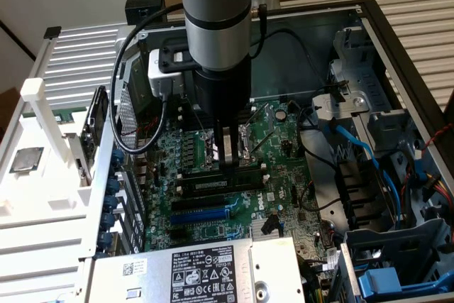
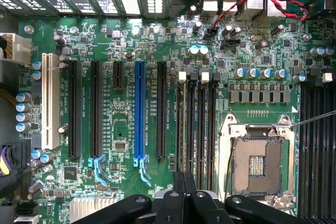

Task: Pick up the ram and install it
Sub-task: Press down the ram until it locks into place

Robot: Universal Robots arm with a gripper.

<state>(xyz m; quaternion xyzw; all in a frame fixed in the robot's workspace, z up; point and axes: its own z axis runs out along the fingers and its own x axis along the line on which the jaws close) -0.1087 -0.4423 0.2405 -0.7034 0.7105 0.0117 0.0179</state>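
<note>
Gripper (image 2: 185, 192) fingers pinched narrow on ram (image 1: 216, 184) edge, standing in black slots on green motherboard (image 2: 121, 129) inside open computer case (image 1: 397, 40).

cables (image 1: 131, 115) crowd gripper (image 1: 228, 167) (left side)

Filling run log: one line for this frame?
gripper: shut | position: down over motherboard memory slots | ram: grip unconfirmed | CPU socket: open

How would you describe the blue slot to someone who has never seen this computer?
Look inside the open computer case at the green circuit board. Among its long parallel slots, the blue slot is the only bright blue one; the slots on either side are black.
</note>
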